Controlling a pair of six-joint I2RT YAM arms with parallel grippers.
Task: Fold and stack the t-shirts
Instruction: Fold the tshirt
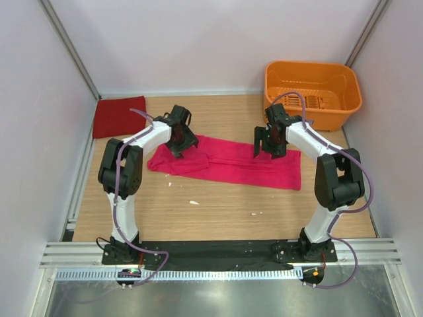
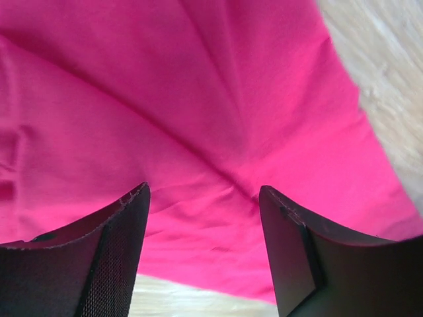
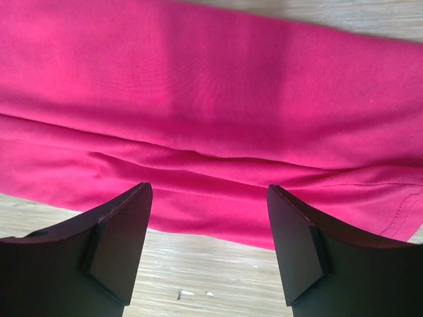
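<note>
The magenta-pink t-shirt lies on the table folded into a long band running left to right. My left gripper is open over the band's left part, around the middle of its depth; the cloth fills that wrist view. My right gripper is open over the band's right part; its wrist view shows the cloth and bare wood between the jaws. Neither gripper holds anything. The crimson red t-shirt lies folded flat at the far left corner.
An orange plastic basket stands at the far right corner. White walls close in the table on three sides. Small white crumbs lie on the wood in front of the pink shirt.
</note>
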